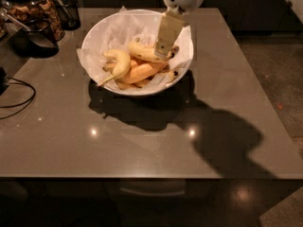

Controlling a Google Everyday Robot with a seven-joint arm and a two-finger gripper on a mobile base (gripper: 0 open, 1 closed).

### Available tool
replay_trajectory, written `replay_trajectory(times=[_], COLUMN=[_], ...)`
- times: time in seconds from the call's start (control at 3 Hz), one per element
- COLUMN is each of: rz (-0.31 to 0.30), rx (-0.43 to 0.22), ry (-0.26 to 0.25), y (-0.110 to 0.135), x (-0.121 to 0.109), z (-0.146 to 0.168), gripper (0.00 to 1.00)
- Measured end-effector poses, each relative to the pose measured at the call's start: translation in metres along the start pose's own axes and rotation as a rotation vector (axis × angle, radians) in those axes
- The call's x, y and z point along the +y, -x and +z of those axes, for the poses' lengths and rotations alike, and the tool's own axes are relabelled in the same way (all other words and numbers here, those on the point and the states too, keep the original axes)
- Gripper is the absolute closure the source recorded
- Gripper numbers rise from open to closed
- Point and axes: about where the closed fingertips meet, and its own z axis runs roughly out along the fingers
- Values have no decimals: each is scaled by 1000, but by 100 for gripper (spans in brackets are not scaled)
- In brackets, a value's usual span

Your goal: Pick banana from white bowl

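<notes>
The gripper (161, 50) is reaching down into the bowl (94, 36) from the bowl's far rim, its tip meeting the right half of the banana (143, 52). Whether it is open or closed cannot be told. The banana is lying across the bowl's middle on the paper (118, 30), resting over an orange item (142, 73). The bowl is sitting on the bench (142, 148).

Kitchen setting, grey countertop (142, 145), snack jar (34, 9), dark cabinets (251, 6), claw (161, 53) over white bowl (137, 92).
</notes>
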Motion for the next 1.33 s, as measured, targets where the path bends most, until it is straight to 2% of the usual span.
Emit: replay_trajectory(times=[0.33,1.0,1.33], rz=[-2,-51,-78], rx=[29,92,126], ry=[9,-3,-8], y=[8,30,40], x=[-1,2,4], z=[10,24,32], gripper=[26,28,35])
